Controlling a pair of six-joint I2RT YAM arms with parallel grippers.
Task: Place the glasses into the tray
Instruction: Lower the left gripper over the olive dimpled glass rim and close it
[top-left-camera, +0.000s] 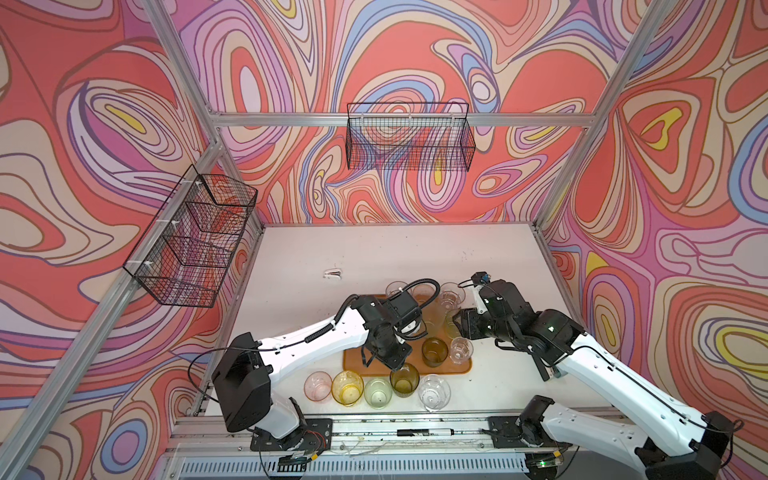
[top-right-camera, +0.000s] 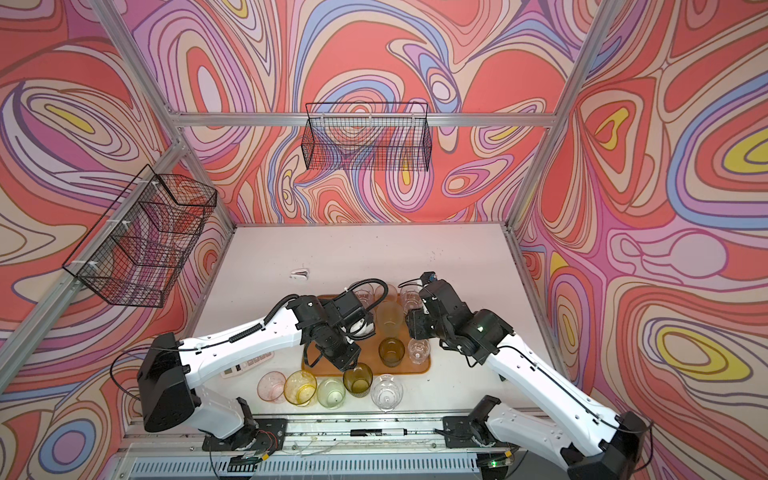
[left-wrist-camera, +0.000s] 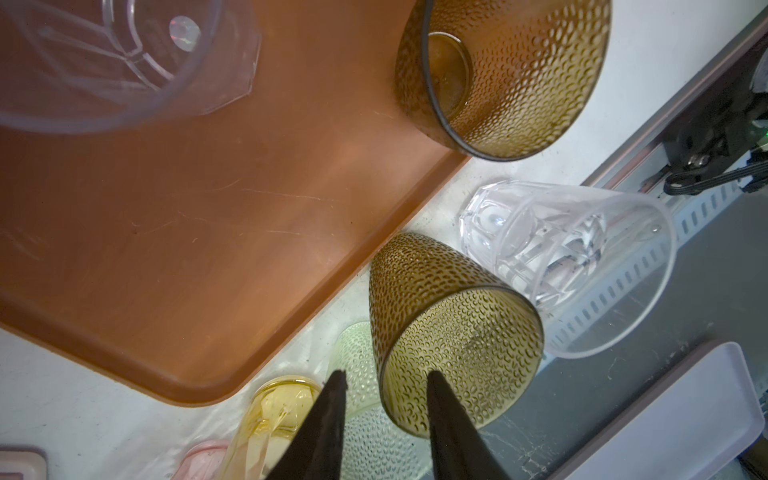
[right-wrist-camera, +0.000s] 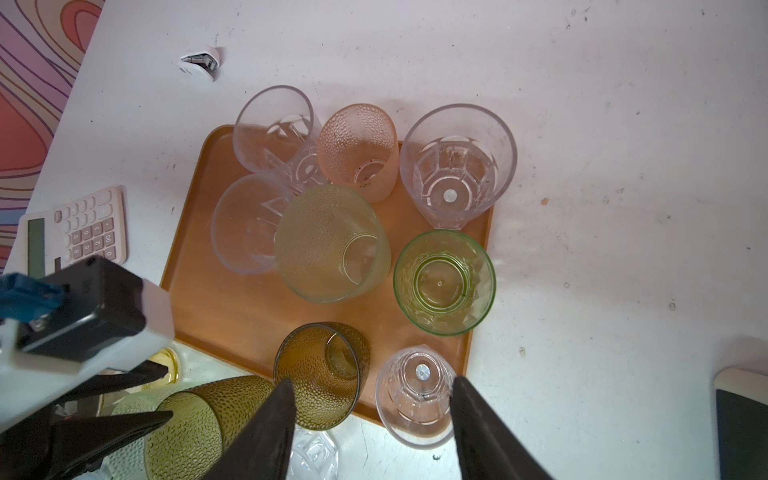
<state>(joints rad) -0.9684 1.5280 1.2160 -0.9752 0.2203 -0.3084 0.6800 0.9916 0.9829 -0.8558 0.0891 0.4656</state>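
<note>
My left gripper (left-wrist-camera: 384, 374) straddles the rim of the olive dimpled glass (left-wrist-camera: 436, 291), one finger inside and one outside. Pinched or not, I cannot tell. The glass stands upright just off the tray (left-wrist-camera: 208, 208). A pale green glass (left-wrist-camera: 357, 353) crowds my outer finger, and a second olive glass (left-wrist-camera: 511, 75) stands on the tray beyond. My right gripper (right-wrist-camera: 372, 384) hangs open and empty.

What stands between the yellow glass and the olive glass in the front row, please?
The pale green glass stands between them, as both top views show.

Orange-brown tray (right-wrist-camera: 232, 316), dimpled olive-amber glass (left-wrist-camera: 453, 328), pink calculator (right-wrist-camera: 89, 230), swirl-patterned walls (top-left-camera: 104, 124)
</note>
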